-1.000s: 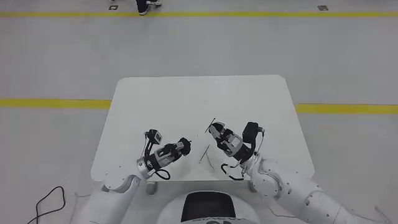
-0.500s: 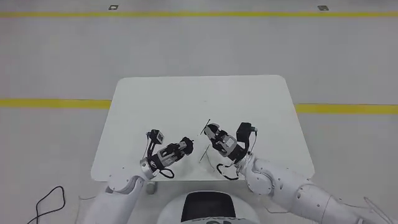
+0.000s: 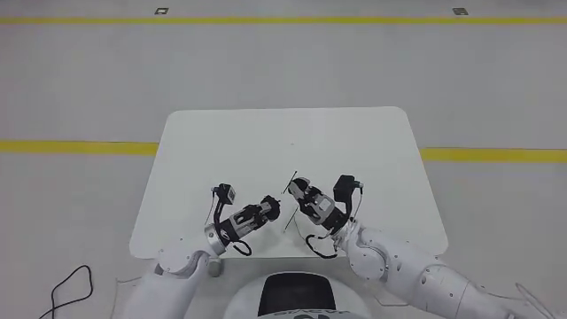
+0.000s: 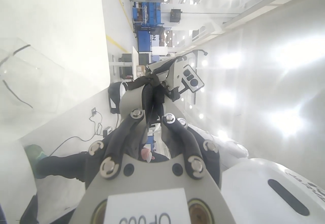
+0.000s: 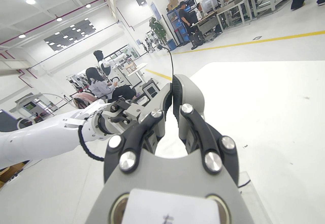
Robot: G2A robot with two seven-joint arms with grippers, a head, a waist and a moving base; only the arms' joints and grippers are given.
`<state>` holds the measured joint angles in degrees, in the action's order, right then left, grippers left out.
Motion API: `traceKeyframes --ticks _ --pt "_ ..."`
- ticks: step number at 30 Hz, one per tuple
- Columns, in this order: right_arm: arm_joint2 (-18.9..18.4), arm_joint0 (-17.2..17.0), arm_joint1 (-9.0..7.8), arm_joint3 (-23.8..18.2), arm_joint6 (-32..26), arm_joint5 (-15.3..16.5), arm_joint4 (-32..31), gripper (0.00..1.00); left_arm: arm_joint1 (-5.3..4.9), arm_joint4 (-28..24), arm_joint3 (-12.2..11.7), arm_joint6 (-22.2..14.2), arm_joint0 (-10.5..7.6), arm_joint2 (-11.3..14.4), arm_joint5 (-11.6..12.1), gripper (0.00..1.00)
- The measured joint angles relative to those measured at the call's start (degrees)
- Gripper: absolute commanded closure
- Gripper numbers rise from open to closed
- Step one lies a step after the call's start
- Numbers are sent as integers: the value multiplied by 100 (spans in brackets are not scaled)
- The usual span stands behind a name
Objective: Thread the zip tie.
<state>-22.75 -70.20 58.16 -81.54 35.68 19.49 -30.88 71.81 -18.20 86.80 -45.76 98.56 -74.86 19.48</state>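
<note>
Zip tie (image 5: 170,62) in right gripper (image 5: 172,92), left gripper (image 3: 266,206) beside it, above table (image 3: 283,133)

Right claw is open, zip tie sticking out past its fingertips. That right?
Not quite. The right claw is shut, pinching the zip tie between its pads. The tie does stick out past its fingertips. The right wrist view shows this.

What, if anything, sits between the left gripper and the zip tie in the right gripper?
Nothing visible does. The right gripper is shut on the zip tie. The left gripper sits close beside it above the table, and the top view shows no object in the gap between them.
</note>
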Motion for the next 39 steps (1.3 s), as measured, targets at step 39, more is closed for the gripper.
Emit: traceKeyframes --ticks 39 --pt "-685 -550 232 -181 -429 -1 -432 100 417 256 81 -120 202 -428 0 100"
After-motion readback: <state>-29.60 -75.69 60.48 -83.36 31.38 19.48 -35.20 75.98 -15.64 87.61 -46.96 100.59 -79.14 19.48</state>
